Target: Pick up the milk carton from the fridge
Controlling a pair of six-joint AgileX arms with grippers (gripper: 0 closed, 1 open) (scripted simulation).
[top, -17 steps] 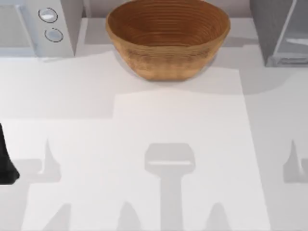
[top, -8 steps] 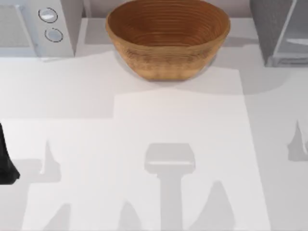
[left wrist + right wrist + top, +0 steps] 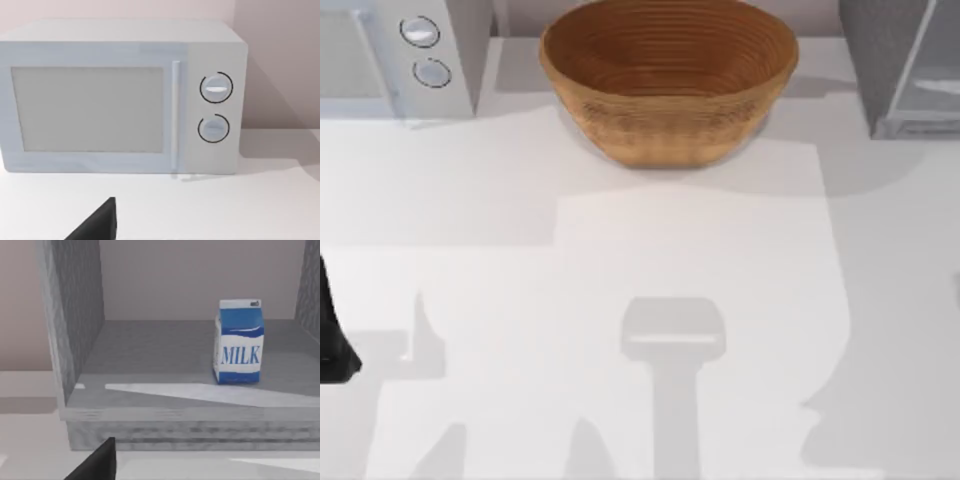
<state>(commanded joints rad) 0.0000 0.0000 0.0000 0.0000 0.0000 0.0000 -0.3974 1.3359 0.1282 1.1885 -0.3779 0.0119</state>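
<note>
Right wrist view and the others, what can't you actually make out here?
- Right gripper: in the right wrist view just a dark tip, cut off by the picture's edge; open or shut unknown.
- Left gripper: same in the left wrist view, before the microwave.
- Fridge: top view's edge crops it, so the milk carton inside is hidden there.
- Wicker bowl: far rim cut off in the top view.

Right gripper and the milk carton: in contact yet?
Apart. The right wrist view shows the milk carton standing upright on the fridge floor, with open shelf between it and the dark fingertip at the near edge.
</note>
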